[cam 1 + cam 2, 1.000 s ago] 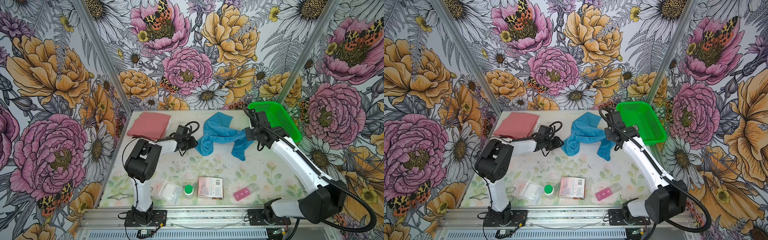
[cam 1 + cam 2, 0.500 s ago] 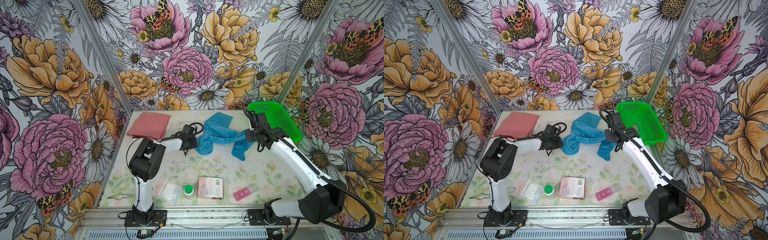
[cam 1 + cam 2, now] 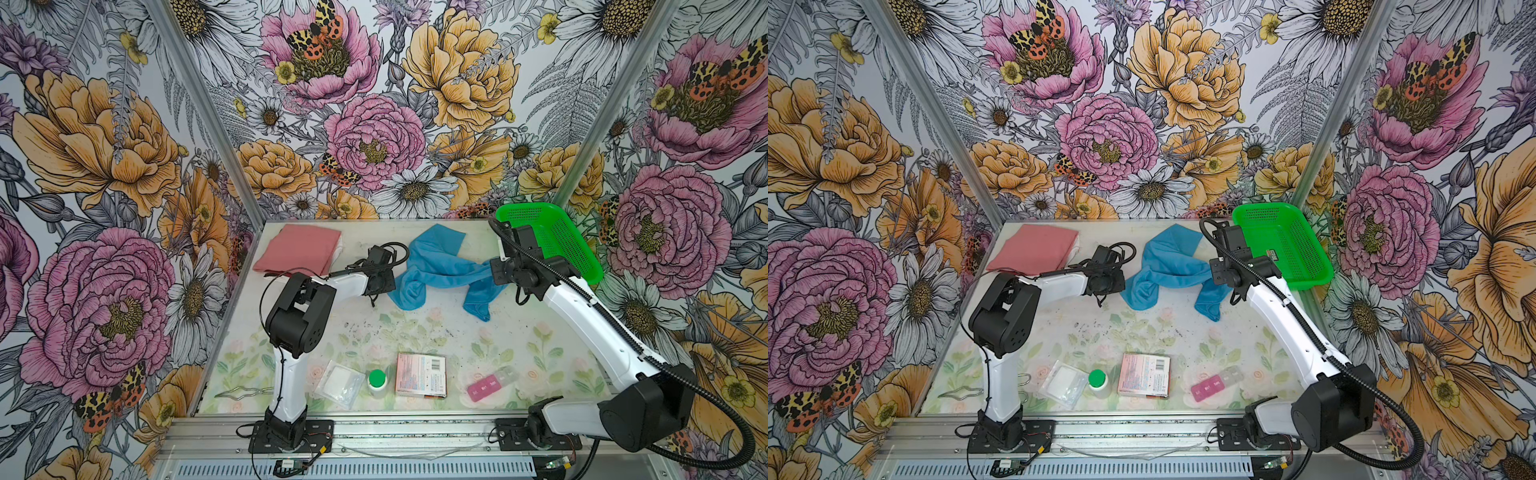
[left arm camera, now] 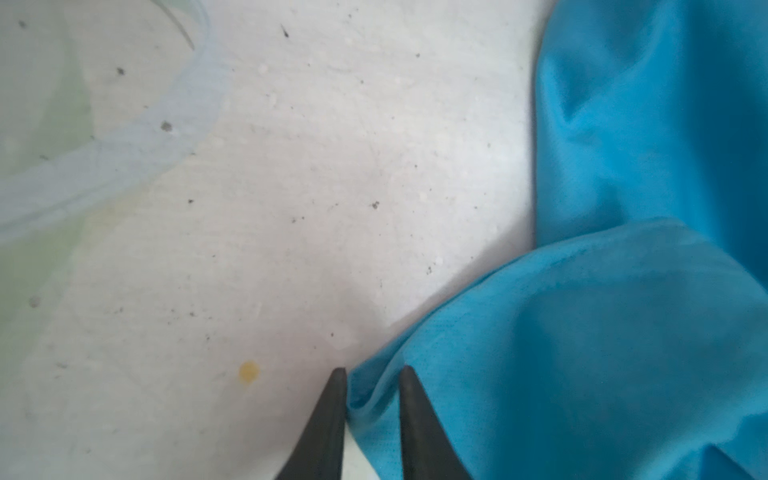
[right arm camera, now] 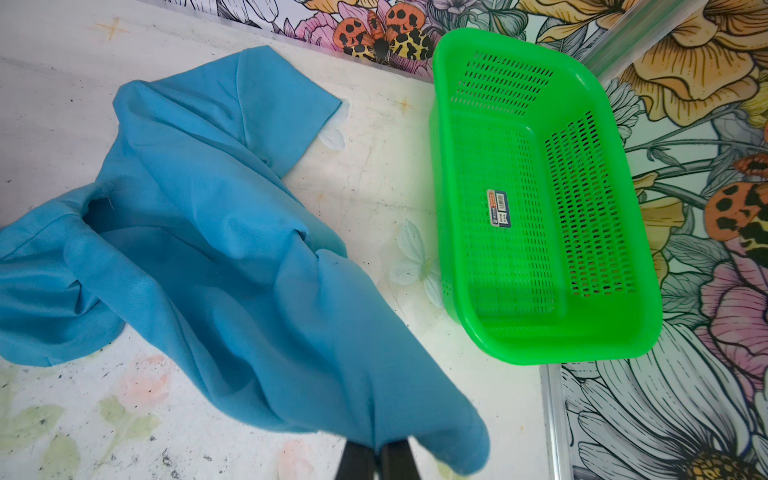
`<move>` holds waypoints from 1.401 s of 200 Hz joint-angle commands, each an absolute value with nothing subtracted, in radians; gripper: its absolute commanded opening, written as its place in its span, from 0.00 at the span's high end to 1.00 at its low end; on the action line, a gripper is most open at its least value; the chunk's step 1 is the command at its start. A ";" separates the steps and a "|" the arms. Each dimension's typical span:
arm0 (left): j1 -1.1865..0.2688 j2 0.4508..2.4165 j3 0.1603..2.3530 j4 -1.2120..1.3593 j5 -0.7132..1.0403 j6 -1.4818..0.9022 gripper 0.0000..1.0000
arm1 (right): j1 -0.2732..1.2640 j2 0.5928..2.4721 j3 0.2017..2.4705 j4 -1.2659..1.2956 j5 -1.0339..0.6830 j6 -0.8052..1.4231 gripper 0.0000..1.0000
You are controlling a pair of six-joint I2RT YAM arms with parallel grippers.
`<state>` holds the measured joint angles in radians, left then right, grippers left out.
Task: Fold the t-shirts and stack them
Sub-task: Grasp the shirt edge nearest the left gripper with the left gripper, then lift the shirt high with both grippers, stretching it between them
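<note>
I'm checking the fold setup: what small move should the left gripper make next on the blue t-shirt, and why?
Probably finish closing the left gripper: its jaws straddle a bunched edge of the blue t-shirt, not clearly clamped, while the right gripper pinches its other end.

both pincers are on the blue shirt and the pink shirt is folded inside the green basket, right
No: the pink shirt is folded, but it lies at the far left corner of the table, not inside the green basket, which holds no cloth. Both top views show the shirt there, and the right wrist view shows the basket's bare inside. The rest is right.
</note>
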<state>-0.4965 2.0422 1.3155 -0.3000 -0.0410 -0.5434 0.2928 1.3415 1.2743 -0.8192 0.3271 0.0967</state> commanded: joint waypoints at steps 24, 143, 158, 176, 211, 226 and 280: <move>-0.490 2.005 1.319 -0.382 -0.035 -0.487 1.00 | 0.282 1.325 1.274 -0.799 0.301 0.090 1.00; -0.113 1.541 1.773 -0.473 0.451 -0.275 1.00 | 0.198 1.531 1.798 -0.798 0.083 -0.026 1.00; -0.087 1.464 1.767 -0.470 0.471 -0.262 1.00 | 0.204 1.476 1.779 -0.799 0.053 -0.031 1.00; -0.071 1.365 1.756 -0.459 0.494 -0.264 1.00 | 0.207 1.376 1.715 -0.798 -0.077 -0.052 1.00; -0.050 1.207 1.766 -0.445 0.455 -0.277 1.00 | 0.204 1.211 1.669 -0.790 -0.165 -0.013 1.00; -0.004 1.227 1.777 -0.452 0.541 -0.318 1.00 | 0.205 1.196 1.680 -0.791 -0.179 0.022 1.00; 0.011 1.416 1.701 -0.400 0.576 -0.303 1.00 | 0.183 1.427 1.689 -0.796 -0.170 0.087 1.00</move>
<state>-0.0010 1.2762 1.7527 -0.4034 0.5400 -0.2913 0.1936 1.2610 1.6936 -0.7891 -0.1562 0.0429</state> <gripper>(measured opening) 0.050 0.049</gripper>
